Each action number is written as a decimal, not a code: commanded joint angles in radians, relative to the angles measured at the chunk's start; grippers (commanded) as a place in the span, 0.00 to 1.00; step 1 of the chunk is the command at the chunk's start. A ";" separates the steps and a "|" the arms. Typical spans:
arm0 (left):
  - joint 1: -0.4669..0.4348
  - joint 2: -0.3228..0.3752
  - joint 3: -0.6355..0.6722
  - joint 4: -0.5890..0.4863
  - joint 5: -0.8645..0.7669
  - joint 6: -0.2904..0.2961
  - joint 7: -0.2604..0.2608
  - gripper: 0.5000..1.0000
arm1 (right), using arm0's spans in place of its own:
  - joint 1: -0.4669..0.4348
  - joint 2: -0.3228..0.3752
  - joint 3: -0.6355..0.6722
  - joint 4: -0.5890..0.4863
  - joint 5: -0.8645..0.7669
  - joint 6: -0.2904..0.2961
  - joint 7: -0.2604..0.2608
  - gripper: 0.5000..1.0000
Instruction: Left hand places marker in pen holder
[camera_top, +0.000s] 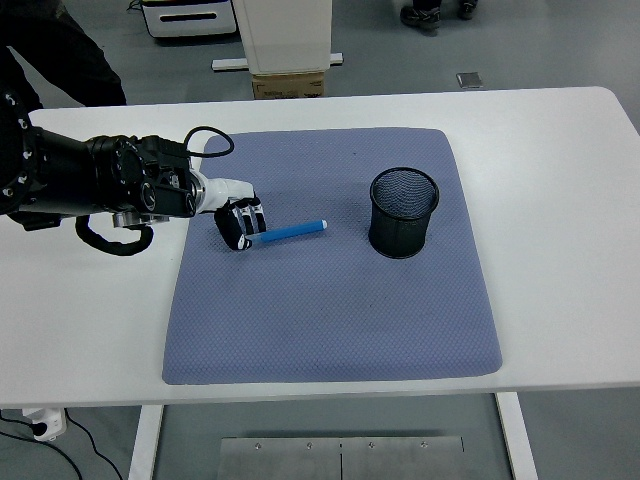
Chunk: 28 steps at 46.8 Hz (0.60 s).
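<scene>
A blue-grey mat (330, 300) lies across the middle of the white table (560, 250). All positions below are given relative to this mat.

The left hand (238, 220) reaches in over the mat's left edge, in its upper-left part. Its fingers (245, 232) are curled around the left end of the marker (290, 232), with the fingertips down at the mat's surface. The black arm (90, 185) behind it extends off the mat to the left, over bare table, with a looped black cable (205, 140) at the wrist.

The marker is blue and lies nearly level on the mat, its free end pointing right and slightly up, toward the mat's centre. Whether it is lifted clear of the surface cannot be determined.

The pen holder (404, 212), a black mesh cup, stands upright on the mat's upper-right part, well apart from the marker's free end. Its interior appears dark; contents cannot be made out.

A person's shoes (430, 14) show on the floor beyond the table's far edge, above the mat. A dark sleeve (60, 50) shows at the upper left.
</scene>
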 joint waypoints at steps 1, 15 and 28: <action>0.000 0.000 0.001 0.000 0.000 -0.001 0.000 0.03 | 0.000 0.000 -0.002 0.000 0.000 0.000 0.000 1.00; 0.000 0.000 0.002 0.000 0.000 -0.003 0.001 0.00 | 0.000 0.000 0.000 0.000 0.000 0.000 0.000 1.00; -0.002 0.000 0.007 0.000 0.000 -0.004 0.001 0.00 | 0.000 0.000 0.000 0.000 0.000 0.000 0.000 1.00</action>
